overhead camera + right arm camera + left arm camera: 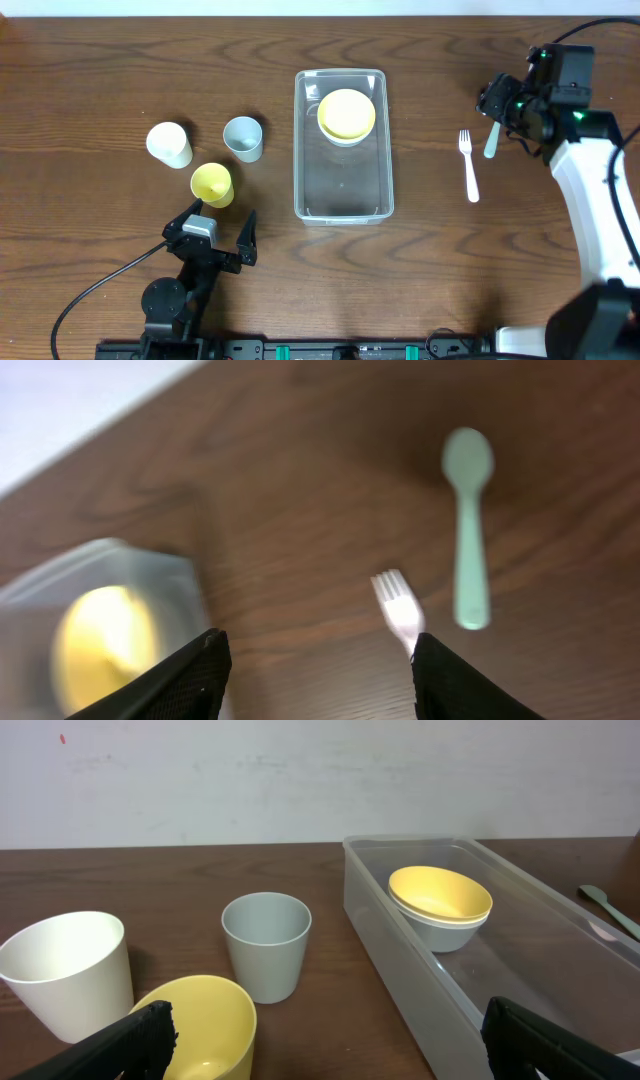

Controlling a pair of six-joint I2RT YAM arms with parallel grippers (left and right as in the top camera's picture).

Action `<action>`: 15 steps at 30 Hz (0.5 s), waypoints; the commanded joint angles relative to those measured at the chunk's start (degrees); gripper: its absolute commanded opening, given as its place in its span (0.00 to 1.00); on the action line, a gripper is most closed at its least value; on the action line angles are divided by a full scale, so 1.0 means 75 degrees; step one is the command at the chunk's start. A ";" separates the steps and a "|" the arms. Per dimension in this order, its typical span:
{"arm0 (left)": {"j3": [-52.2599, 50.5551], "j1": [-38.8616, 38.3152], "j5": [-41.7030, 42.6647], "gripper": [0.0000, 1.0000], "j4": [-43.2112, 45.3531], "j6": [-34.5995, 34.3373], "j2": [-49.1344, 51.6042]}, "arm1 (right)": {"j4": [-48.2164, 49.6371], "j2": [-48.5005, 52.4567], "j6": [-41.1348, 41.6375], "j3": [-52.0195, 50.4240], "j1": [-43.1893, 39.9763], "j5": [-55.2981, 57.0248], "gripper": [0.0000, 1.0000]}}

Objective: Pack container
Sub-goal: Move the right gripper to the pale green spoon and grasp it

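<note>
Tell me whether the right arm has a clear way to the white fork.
Probably yes: the right gripper hangs open near the fork, bare table between; only the green spoon lies close by.

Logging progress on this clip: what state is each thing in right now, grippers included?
Container: uncovered, holding the bowls.
Bowls: nested, yellow on top, upright.
White cup: upright, empty.
Grey cup: upright, empty.
Yellow cup: upright, empty.
Fork: lying on the table.
Spoon: lying on the table.
Left gripper: open, empty.
Right gripper: open, empty.
</note>
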 commanded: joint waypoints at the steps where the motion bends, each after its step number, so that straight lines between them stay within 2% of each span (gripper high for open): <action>1: -0.0219 0.0041 0.0052 0.98 -0.0111 0.0050 -0.0038 | 0.0035 0.0539 0.0085 -0.0038 -0.0143 0.0941 0.60; 15: -0.0219 0.0041 0.0052 0.98 -0.0111 0.0050 -0.0038 | 0.0842 0.2445 0.0306 -0.0038 -0.1128 0.0947 0.60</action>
